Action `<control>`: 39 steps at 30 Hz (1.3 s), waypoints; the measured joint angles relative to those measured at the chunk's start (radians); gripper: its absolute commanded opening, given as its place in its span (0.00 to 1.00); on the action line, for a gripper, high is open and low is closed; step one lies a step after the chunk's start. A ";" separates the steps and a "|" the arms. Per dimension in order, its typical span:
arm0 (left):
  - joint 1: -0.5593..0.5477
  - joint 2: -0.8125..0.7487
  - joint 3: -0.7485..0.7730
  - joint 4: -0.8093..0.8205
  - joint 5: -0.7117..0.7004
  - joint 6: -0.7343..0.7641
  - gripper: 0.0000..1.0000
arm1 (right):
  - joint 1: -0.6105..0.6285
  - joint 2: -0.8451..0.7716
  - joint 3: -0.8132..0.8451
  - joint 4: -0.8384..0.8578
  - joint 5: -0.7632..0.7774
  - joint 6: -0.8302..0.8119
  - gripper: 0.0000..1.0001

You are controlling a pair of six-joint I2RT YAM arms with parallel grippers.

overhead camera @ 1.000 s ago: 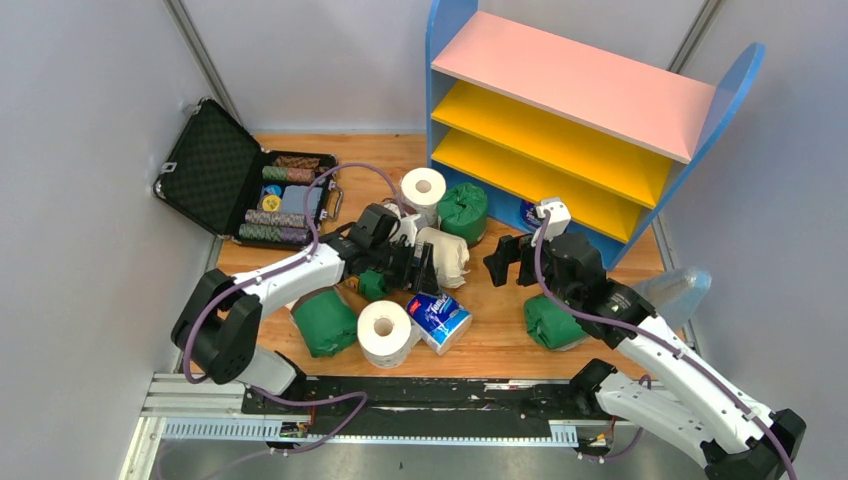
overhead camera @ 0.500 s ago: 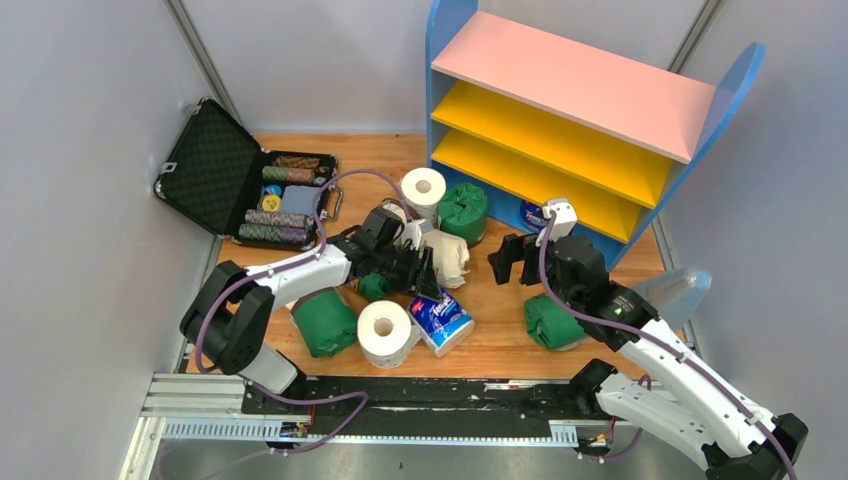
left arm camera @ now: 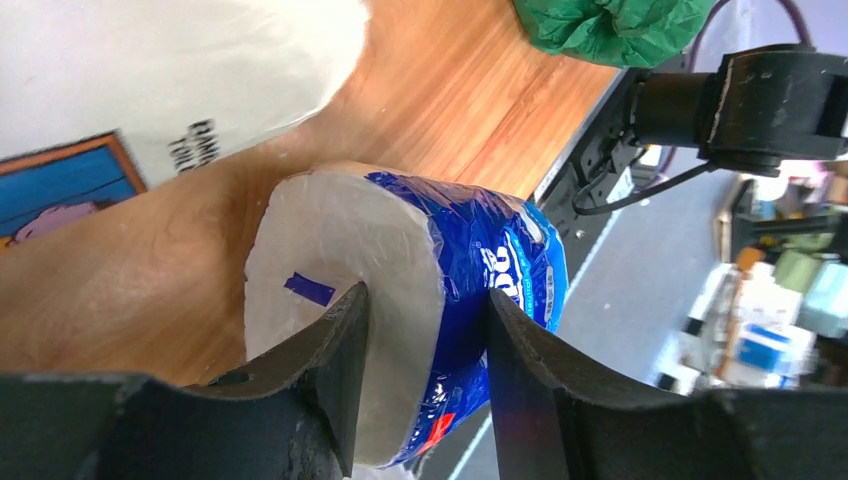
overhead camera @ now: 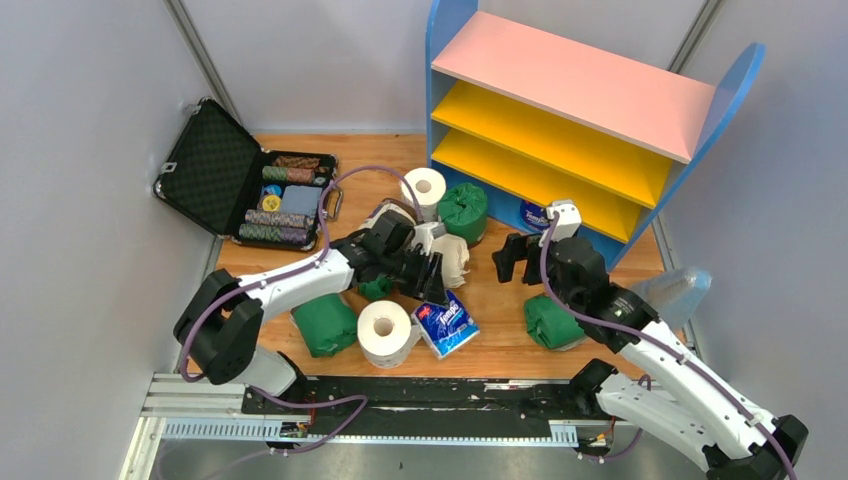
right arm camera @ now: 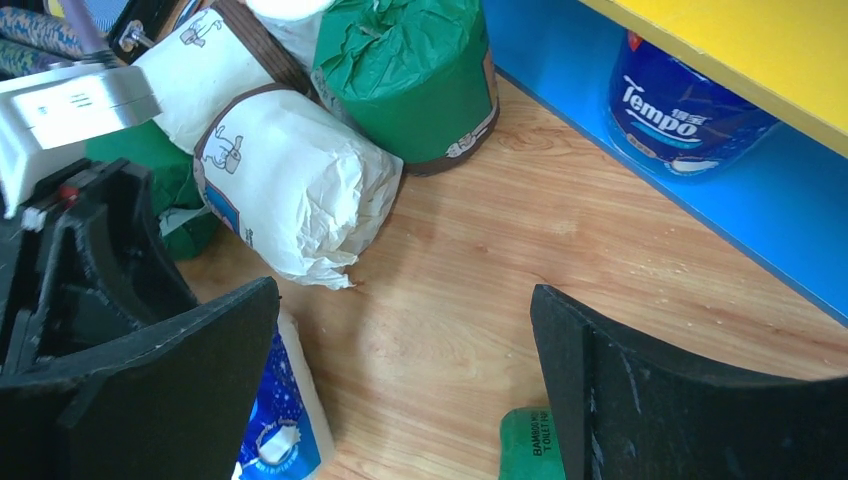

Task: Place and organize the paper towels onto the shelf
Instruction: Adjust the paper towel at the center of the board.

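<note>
A blue-and-white wrapped paper towel roll (overhead camera: 450, 327) (left arm camera: 490, 262) lies at the table's front middle, and my left gripper (overhead camera: 436, 291) (left arm camera: 425, 312) is shut on its end, one finger (left arm camera: 338, 345) on the white face and the other on the blue wrap. Open and empty, my right gripper (overhead camera: 509, 259) (right arm camera: 405, 322) hovers over bare wood between a cream brown-labelled roll (right arm camera: 290, 185) and a green roll (overhead camera: 551, 322). The shelf (overhead camera: 438, 60) stands at the back right. A blue roll (overhead camera: 534, 213) (right arm camera: 682, 108) sits under its lowest yellow board.
More rolls lie around: green (overhead camera: 463, 209), bare white (overhead camera: 426, 185), bare white (overhead camera: 385, 331), green (overhead camera: 325, 322). An open black case (overhead camera: 212, 168) sits at the back left. A clear plastic piece (overhead camera: 680, 286) is at the right edge.
My left gripper has shut on the blue-and-white roll and shifted it slightly right. The right gripper edged a little toward the shelf, still open.
</note>
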 measured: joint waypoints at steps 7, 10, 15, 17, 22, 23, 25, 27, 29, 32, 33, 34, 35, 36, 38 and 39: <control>-0.136 -0.076 0.114 -0.077 -0.204 0.147 0.00 | 0.000 -0.073 -0.014 -0.001 0.081 0.026 1.00; -0.183 -0.099 0.142 -0.076 -0.285 0.218 0.00 | 0.000 -0.128 -0.024 -0.001 0.126 0.041 1.00; -0.292 -0.080 0.171 -0.079 -0.476 0.364 0.00 | 0.000 -0.209 -0.036 -0.002 0.183 0.066 1.00; -0.345 -0.051 0.175 -0.073 -0.546 0.418 0.00 | 0.000 -0.226 -0.038 -0.002 0.193 0.072 1.00; -0.445 0.001 0.174 -0.027 -0.673 0.519 0.18 | 0.000 -0.234 -0.039 -0.002 0.202 0.078 1.00; -0.462 0.004 0.174 -0.021 -0.692 0.537 0.29 | 0.000 -0.234 -0.039 -0.004 0.202 0.079 1.00; -0.489 0.009 0.174 -0.017 -0.729 0.570 0.43 | 0.000 -0.234 -0.039 -0.008 0.203 0.081 1.00; -0.507 0.010 0.174 -0.021 -0.756 0.590 0.59 | 0.000 -0.233 -0.039 -0.009 0.201 0.081 1.00; -0.517 0.010 0.174 -0.023 -0.774 0.606 0.74 | 0.000 -0.230 -0.039 -0.011 0.195 0.081 1.00; -0.518 0.000 0.183 -0.040 -0.790 0.615 0.87 | 0.000 -0.213 -0.036 -0.021 0.175 0.081 1.00; -0.518 -0.006 0.193 -0.056 -0.795 0.615 0.92 | 0.000 -0.200 -0.030 -0.033 0.164 0.081 1.00; -0.518 -0.015 0.204 -0.068 -0.800 0.616 0.93 | 0.000 -0.186 -0.024 -0.040 0.153 0.080 1.00; -0.518 -0.023 0.217 -0.080 -0.807 0.616 0.96 | 0.000 -0.172 -0.018 -0.049 0.142 0.080 1.00; -0.518 -0.035 0.234 -0.095 -0.817 0.615 0.99 | 0.000 -0.153 -0.007 -0.060 0.129 0.079 1.00; -0.518 -0.063 0.281 -0.130 -0.847 0.612 1.00 | 0.000 -0.111 0.021 -0.082 0.100 0.074 1.00; -0.518 -0.073 0.303 -0.144 -0.863 0.610 1.00 | 0.000 -0.088 0.041 -0.096 0.082 0.071 1.00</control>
